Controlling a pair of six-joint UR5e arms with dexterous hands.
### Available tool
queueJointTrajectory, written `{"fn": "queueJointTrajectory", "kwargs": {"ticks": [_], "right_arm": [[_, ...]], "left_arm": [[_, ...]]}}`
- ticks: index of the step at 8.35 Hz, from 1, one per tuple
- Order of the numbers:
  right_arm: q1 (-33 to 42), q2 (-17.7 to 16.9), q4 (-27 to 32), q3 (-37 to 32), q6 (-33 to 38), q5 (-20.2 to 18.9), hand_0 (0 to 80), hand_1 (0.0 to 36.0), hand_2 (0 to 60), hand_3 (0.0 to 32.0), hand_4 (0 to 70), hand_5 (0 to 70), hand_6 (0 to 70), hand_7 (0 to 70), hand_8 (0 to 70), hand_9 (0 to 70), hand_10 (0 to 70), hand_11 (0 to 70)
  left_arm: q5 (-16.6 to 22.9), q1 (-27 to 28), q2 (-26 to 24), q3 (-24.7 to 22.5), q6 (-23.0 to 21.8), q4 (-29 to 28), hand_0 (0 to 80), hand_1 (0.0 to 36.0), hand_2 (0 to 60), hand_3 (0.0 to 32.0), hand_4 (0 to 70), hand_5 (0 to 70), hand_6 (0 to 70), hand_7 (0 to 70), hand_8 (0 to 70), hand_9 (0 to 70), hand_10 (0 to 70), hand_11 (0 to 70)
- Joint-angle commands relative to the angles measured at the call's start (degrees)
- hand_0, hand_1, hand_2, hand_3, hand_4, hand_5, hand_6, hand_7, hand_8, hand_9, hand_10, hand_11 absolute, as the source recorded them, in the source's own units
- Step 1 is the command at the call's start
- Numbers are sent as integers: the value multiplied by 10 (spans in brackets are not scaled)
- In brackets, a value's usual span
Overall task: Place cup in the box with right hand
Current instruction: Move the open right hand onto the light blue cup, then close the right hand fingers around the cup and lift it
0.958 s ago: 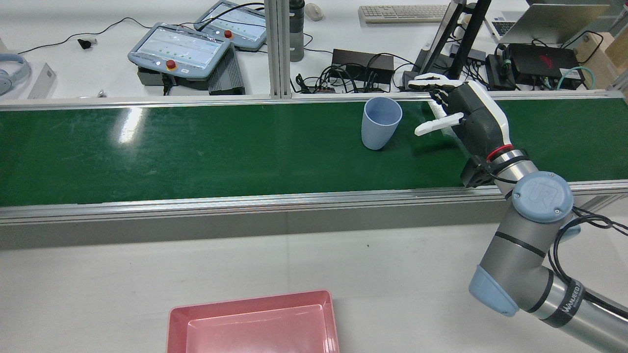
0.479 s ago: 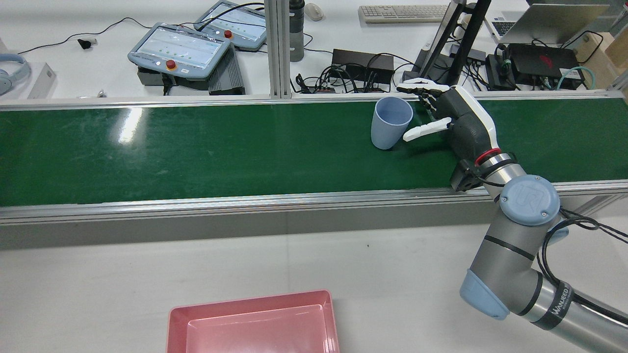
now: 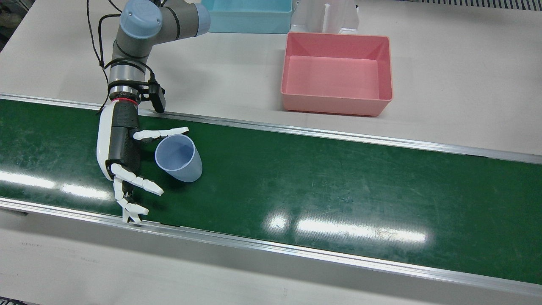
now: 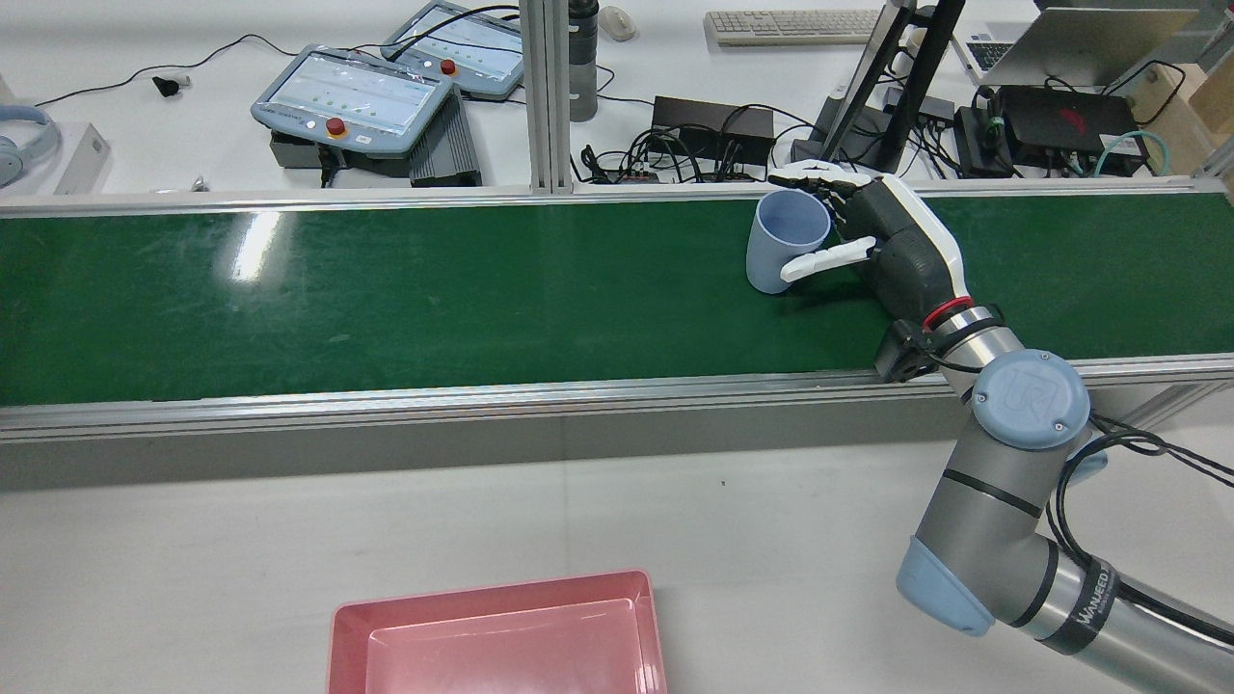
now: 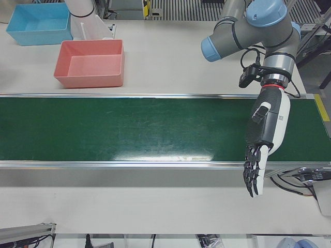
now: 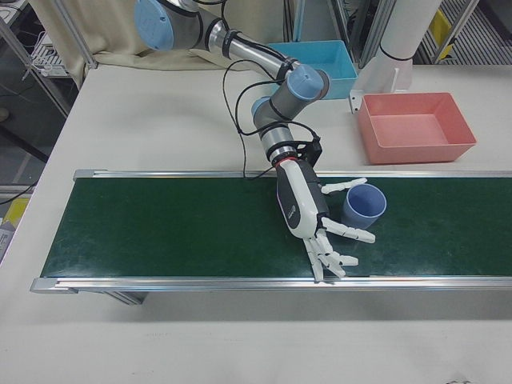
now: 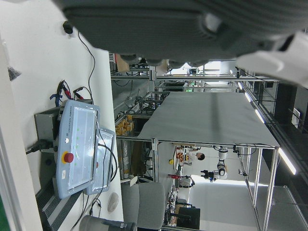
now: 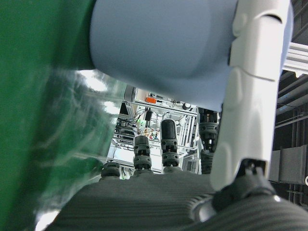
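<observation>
One cup (image 3: 178,157) stood upright on the belt (image 3: 338,186), inside the right hand's (image 3: 123,156) spread, unclosed fingers, thumb alongside it.

Both arms reach out, hands spread.
Black-and-white right hand (image 4: 872,241) lies low, fingers splayed; black-and-white left hand (image 5: 264,142) reaches forward, nearly level, fingers straight, holding nothing.

Your right hand (image 6: 308,208) sits on the green belt (image 6: 160,224) with fingers spread, just beside the upright blue cup (image 6: 365,206); the thumb reaches its rim. The pink box (image 6: 413,128) stands well apart on the table.
</observation>
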Motion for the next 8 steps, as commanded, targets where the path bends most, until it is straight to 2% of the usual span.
{"fn": "queueJointTrajectory", "kwargs": {"ticks": [1, 2, 3, 4, 5, 6, 7, 8], "right_arm": [[-4, 9, 0, 0, -1, 1, 663, 134, 0, 0, 288, 67, 97, 363, 81, 179, 21, 50], [-4, 11, 0, 0, -1, 1, 648, 180, 6, 0, 297, 74, 105, 396, 91, 195, 27, 62], [-4, 12, 1, 0, -1, 1, 512, 360, 600, 0, 290, 103, 154, 597, 167, 324, 63, 119], [-4, 15, 1, 0, -1, 6, 537, 360, 600, 0, 265, 136, 192, 700, 244, 437, 109, 193], [-4, 19, 1, 0, -1, 9, 728, 360, 600, 0, 260, 193, 283, 700, 411, 656, 220, 362], [-4, 25, 2, 3, 0, 10, 784, 360, 600, 0, 348, 203, 324, 700, 467, 700, 282, 445], [-4, 34, 1, 12, 0, 10, 764, 360, 600, 0, 375, 206, 350, 700, 499, 700, 327, 501], [-1, 47, -1, 19, 0, 10, 753, 360, 600, 0, 379, 206, 348, 700, 499, 700, 330, 505]], "left_arm": [[0, 0, 0, 0, 0, 0, 0, 0, 0, 0, 0, 0, 0, 0, 0, 0, 0, 0], [0, 0, 1, 0, 0, 0, 0, 0, 0, 0, 0, 0, 0, 0, 0, 0, 0, 0], [0, 0, 1, 0, 0, 0, 0, 0, 0, 0, 0, 0, 0, 0, 0, 0, 0, 0], [0, 1, 0, 0, 1, 0, 0, 0, 0, 0, 0, 0, 0, 0, 0, 0, 0, 0], [0, 0, 0, 0, 0, 0, 0, 0, 0, 0, 0, 0, 0, 0, 0, 0, 0, 0], [0, 0, 1, 0, 0, 0, 0, 0, 0, 0, 0, 0, 0, 0, 0, 0, 0, 0], [0, 0, 1, 0, 0, 0, 0, 0, 0, 0, 0, 0, 0, 0, 0, 0, 0, 0], [0, 0, 1, 0, 0, 0, 0, 0, 0, 0, 0, 0, 0, 0, 0, 0, 0, 0]]}}
